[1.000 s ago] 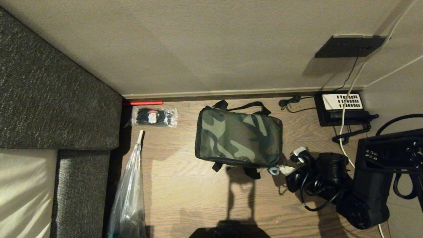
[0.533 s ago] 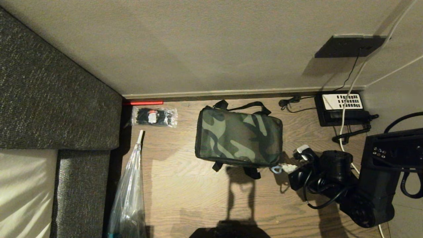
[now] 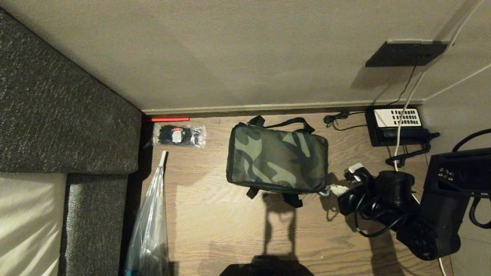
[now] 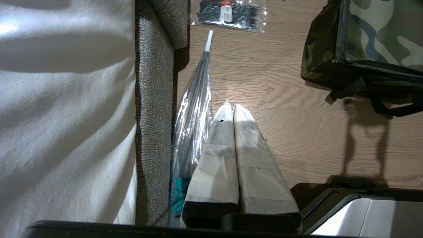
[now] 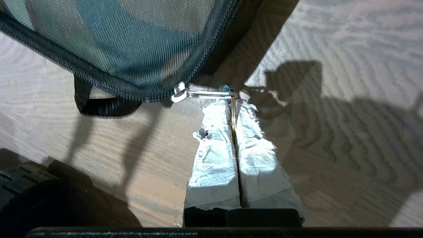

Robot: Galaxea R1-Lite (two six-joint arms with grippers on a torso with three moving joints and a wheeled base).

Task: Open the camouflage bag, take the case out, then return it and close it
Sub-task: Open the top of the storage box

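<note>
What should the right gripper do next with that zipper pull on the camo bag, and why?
Probably draw the zipper pull along the zipper track. The right gripper is shut on it at the near right corner of the camouflage bag, whose lid looks fully closed, so unzipping comes first. The left gripper hangs shut away from the bag.

The camouflage bag (image 3: 277, 159) is zipped, its contents hidden; the case unseen
</note>
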